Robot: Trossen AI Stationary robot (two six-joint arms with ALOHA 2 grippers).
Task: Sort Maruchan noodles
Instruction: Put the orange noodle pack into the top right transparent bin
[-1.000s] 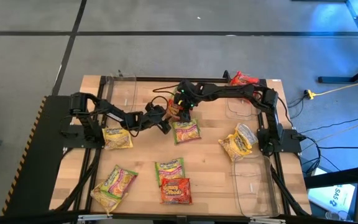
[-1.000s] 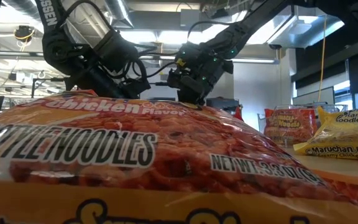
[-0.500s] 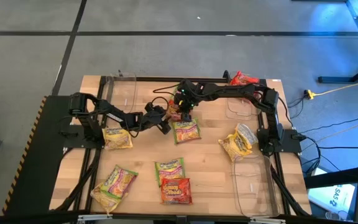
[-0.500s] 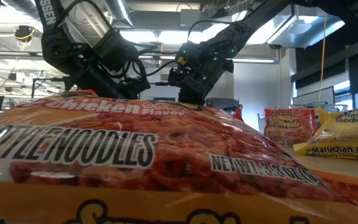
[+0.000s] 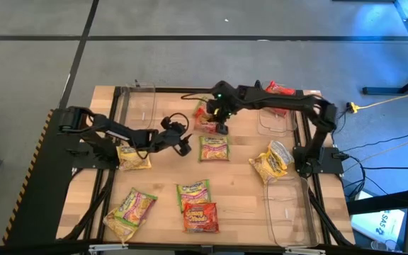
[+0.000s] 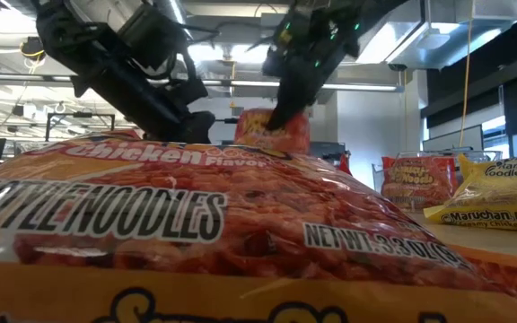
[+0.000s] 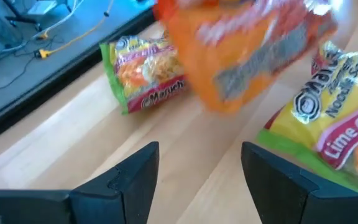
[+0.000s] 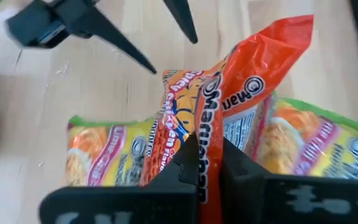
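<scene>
A red-orange noodle packet (image 5: 204,117) hangs at the table's middle far part, and my right gripper (image 5: 219,125) is shut on it. Just below it a green-pink packet (image 5: 213,147) lies flat on the wood. My left gripper (image 5: 184,146) stands open a little to the left of that packet, with nothing between its fingers (image 7: 135,177). Other packets lie flat: yellow ones (image 5: 133,157) (image 5: 271,163), green-pink ones (image 5: 193,193) (image 5: 129,209), and a red-orange one (image 5: 200,217) near the front edge. My right gripper pinches a bunched fold of the red-orange packet (image 8: 211,134) between its two fingers, which come from above and point down. The packet hangs below the fingers (image 6: 272,130), creased lengthwise and lifted clear above the green-pink packet (image 8: 104,155).
Clear plastic bins stand at the far left (image 5: 144,103), the far right (image 5: 275,122) and the near right (image 5: 289,209). A further red packet (image 5: 278,90) lies at the far right corner. In the low view a red-orange packet (image 6: 196,224) fills the foreground.
My right gripper has shut on the red-orange packet and lifted it off the table, moving slightly toward the right and far edges. My left gripper has risen a little, still open.
</scene>
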